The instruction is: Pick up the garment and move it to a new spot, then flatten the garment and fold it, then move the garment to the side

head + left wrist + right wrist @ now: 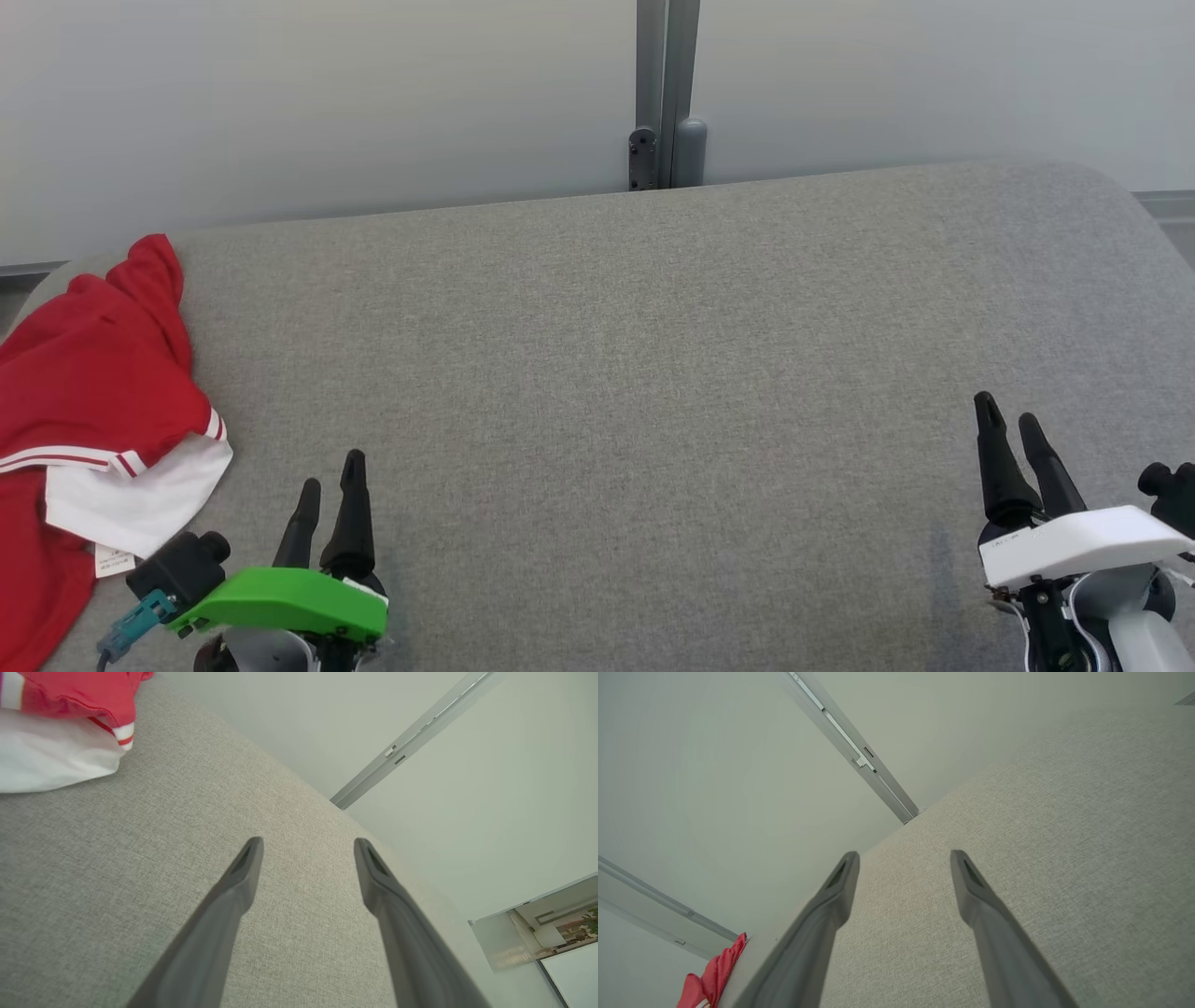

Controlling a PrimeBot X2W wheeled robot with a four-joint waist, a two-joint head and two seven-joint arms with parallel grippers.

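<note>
Two claws: left claw [332,471], right claw [1005,411]; both apart, empty.
Garment [93,373]: red/white, bunched, tabletop [607,373] left edge.
Pickup: left claw, pinch thick fold nr hem.

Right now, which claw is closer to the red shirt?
The left gripper, with the green cover, beside the garment; the white-covered right gripper is across the grey surface.

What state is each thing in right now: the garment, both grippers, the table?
garment: bunched up, not flattened or folded, lying at the table's left end, not held.
left gripper: open, empty, beside the garment, not touching it.
right gripper: open, empty, over the table's right side, far from the garment.
table: grey fabric top, flat, bare across the middle.
</note>
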